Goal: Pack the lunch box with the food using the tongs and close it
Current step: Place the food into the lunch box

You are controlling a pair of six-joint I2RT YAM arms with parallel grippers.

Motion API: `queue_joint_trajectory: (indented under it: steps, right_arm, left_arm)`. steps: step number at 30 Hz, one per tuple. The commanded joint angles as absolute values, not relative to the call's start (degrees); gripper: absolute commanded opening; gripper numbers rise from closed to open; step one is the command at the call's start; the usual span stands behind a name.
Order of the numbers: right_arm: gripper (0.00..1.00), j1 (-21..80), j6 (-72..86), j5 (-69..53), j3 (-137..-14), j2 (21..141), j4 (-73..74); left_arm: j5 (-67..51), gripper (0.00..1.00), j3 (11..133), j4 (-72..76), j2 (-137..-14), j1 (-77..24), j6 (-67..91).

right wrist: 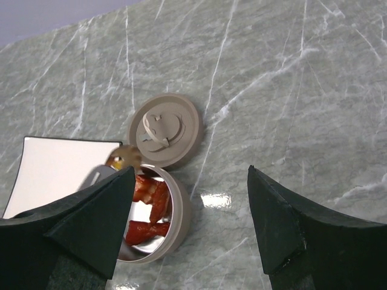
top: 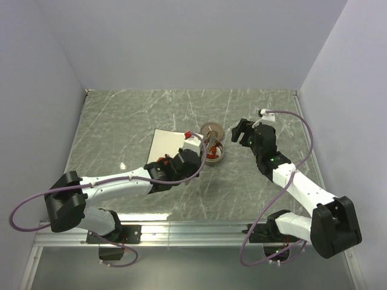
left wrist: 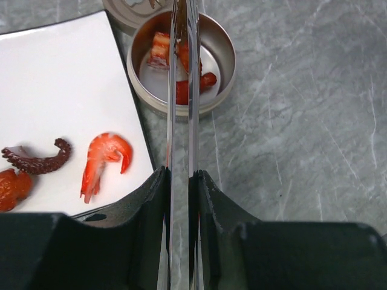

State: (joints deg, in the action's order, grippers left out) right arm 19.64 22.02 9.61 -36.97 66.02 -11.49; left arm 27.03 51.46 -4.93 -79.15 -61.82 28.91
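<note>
**Top external view.** We find the left gripper (top: 199,151) reaching across the white plate (top: 164,145) to the lunch box (top: 216,158), so that the tool it carries extends over the open tin. The lid (top: 210,129) lies flat just behind the tin, touching it or nearly so. We judge it is parked there to leave the mouth free for loading. The right gripper (top: 237,132) stands beside the lid, jaws apart and holding nothing, presumably placed for the closing step. The tongs show as a thin silver shaft from here.

**Left wrist view.** The fingers (left wrist: 154,193) are clamped on the tongs (left wrist: 171,121), pressing the two arms nearly together. The tips reach past the food (left wrist: 158,48) inside the tin, towards the lid. We cannot tell whether they grip a piece, because the arms cover that spot. A shrimp (left wrist: 106,160) and a tentacle (left wrist: 36,160) lie on the plate, so we judge the packing incomplete. A further piece is cut off at the frame's left edge.

**Right wrist view.** The spread fingers (right wrist: 278,217) frame the lid and tin. One finger hides part of the tin. A shiny blur at the rim is possibly the tongs' end, but we cannot confirm this.
</note>
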Motion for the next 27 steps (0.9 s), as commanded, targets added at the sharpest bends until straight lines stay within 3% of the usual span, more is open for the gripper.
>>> queue_joint_trajectory:
  steps: [1, 14, 22, 27]
  right_arm:
    - [0.82, 19.07, 21.8, 10.28, -37.53, 64.16, -12.92]
    - [0.82, 18.9, 21.97, 9.93, -37.62, 64.51, -12.83]
    - [0.82, 18.9, 21.88, 9.84, -37.62, 64.51, -12.83]
    - [0.82, 18.9, 21.88, 9.75, -37.71, 64.78, -12.83]
  left_arm:
    - [25.4, 0.19, 53.88, -2.11, -79.72, -62.67, 27.77]
    - [25.57, 0.2, 52.38, -4.3, -79.54, -63.55, 29.97]
    - [27.68, 0.54, 51.86, -6.59, -78.75, -63.9, 31.73]
    - [29.0, 0.55, 50.89, -7.03, -77.17, -64.07, 32.61]
